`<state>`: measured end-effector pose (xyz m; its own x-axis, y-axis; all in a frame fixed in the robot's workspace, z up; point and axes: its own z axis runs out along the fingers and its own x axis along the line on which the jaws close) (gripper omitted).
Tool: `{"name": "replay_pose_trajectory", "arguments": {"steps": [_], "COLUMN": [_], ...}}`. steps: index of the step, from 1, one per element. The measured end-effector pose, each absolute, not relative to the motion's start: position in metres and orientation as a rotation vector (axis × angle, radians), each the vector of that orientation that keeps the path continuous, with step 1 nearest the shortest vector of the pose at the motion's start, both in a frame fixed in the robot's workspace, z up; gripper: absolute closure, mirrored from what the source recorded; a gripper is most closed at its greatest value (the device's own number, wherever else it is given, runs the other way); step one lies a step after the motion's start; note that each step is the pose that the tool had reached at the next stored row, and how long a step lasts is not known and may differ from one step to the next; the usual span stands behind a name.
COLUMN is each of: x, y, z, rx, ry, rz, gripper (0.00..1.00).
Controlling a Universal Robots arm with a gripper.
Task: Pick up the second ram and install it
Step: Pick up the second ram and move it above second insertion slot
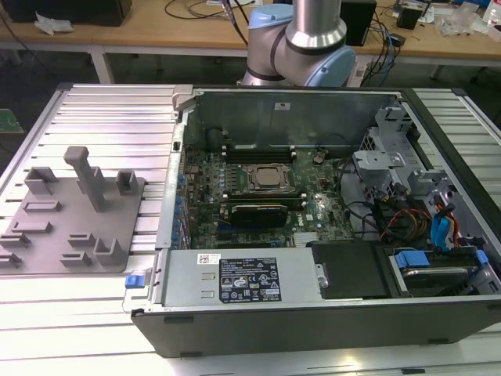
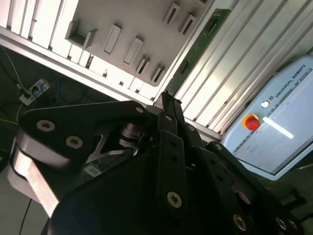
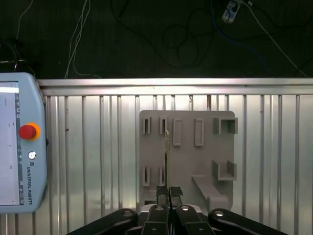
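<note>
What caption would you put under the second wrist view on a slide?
Pincer shut on a green ram stick, held over the grey fixture plate on the ribbed metal table.

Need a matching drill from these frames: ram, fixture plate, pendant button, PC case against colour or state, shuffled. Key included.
1. ram
2. fixture plate
3. pendant button
4. PC case

A. red
B. open, board exposed
C. green, held in the pincer
D. grey, on the ribbed table

Pairs: 1-C, 2-D, 3-A, 4-B
</note>
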<state>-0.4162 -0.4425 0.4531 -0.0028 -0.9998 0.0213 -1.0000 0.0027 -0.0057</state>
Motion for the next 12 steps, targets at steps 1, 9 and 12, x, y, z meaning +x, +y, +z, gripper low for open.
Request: {"name": "replay_pose_trajectory", "arguments": {"steps": [1, 9, 12], "x": [-0.413, -0.396, -0.391], "y": [-0.443, -0.443, -0.443], "z": [0.453, 0.453, 0.453], "rx": [2.21, 2.21, 2.21], "ry": [-2.217, -2.217, -2.217], "rz": [0.03, 0.03, 0.03], "gripper": [0.91, 0.91, 0.91]}}
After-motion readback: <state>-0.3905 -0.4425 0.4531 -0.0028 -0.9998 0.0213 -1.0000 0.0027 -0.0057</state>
